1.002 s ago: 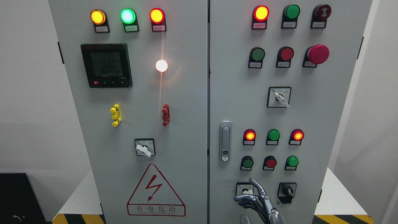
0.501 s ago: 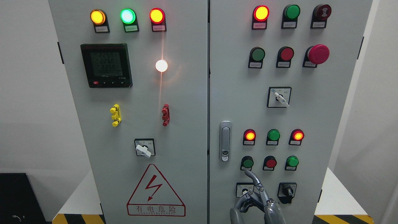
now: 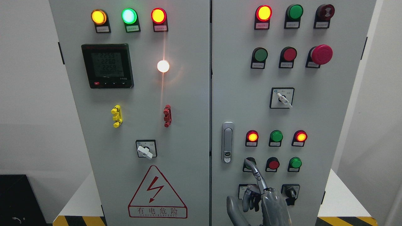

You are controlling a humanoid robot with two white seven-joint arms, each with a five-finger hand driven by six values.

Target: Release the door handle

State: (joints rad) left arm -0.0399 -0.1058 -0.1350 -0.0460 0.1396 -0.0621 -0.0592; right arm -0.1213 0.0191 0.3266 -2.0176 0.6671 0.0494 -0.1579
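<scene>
head view | faces cabinet doors (image 3: 176,103) squarely | close, slightly downward

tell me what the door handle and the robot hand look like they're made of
The door handle looks like bright chromed or polished metal: silvery, with a shiny highlight along its rim. The robot hand looks like grey metal or metallic-painted plastic: dull sheen, jointed segments; the picture can't settle which.

My right hand (image 3: 262,201) has climbed the right-hand door over the last second and turned its back toward the camera. The index finger's tip has risen from beside the lower-left selector switch (image 3: 246,191) to overlap the dark green button (image 3: 250,164); the other fingers (image 3: 248,197) now curl downward.
</scene>
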